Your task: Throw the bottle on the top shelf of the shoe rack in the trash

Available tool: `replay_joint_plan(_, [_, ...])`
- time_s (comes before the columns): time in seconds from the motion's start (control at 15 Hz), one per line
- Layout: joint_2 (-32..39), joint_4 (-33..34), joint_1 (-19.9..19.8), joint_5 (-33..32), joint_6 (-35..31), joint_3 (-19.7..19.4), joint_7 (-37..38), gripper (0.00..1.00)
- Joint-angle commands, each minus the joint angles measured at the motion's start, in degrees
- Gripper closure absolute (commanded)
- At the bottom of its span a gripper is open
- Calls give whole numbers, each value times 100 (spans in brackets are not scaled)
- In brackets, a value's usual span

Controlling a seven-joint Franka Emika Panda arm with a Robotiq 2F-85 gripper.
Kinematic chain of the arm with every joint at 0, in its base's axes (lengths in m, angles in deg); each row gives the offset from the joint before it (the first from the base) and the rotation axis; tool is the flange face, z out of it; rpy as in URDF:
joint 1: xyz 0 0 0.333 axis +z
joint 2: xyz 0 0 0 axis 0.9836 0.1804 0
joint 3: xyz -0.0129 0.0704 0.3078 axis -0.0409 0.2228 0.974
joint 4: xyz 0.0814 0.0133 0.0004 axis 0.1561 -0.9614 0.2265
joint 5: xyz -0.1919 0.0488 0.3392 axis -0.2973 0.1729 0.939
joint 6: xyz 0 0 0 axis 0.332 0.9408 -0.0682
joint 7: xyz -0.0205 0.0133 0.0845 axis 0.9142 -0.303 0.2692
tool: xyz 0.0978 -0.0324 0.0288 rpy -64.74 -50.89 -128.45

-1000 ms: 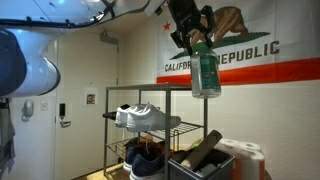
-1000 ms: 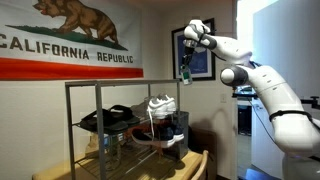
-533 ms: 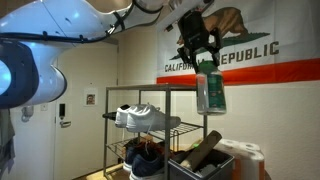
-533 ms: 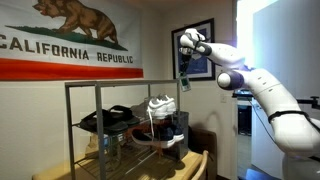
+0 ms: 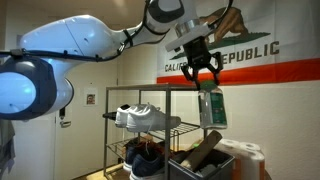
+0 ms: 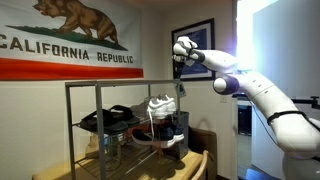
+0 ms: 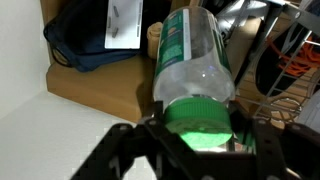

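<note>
The gripper is clamped on the top end of the bottle, so it hangs upright, lifted clear of the rack. It appears poised over the trash, ready for a drop.

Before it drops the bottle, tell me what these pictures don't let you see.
The trash: exterior view, bottom edge cuts off its lower part.
The bottle label: wrist view, print too blurred to read.
The fingers: wrist view, dark blur, contact with the bottle unclear.
</note>
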Motion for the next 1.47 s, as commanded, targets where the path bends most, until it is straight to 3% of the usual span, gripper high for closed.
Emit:
replay_joint_plan(0.0, [476,484,97,-61,-266,-139,-154,60])
replay_joint_plan(0.13, [345,42,97,-26,-731,-143,-57,60])
replay_joint_plan(0.47, [448,55,-23,287,-1420,7,319,60])
replay_joint_plan(1.4, [276,42,-583,1554,-1277,505,1845,60])
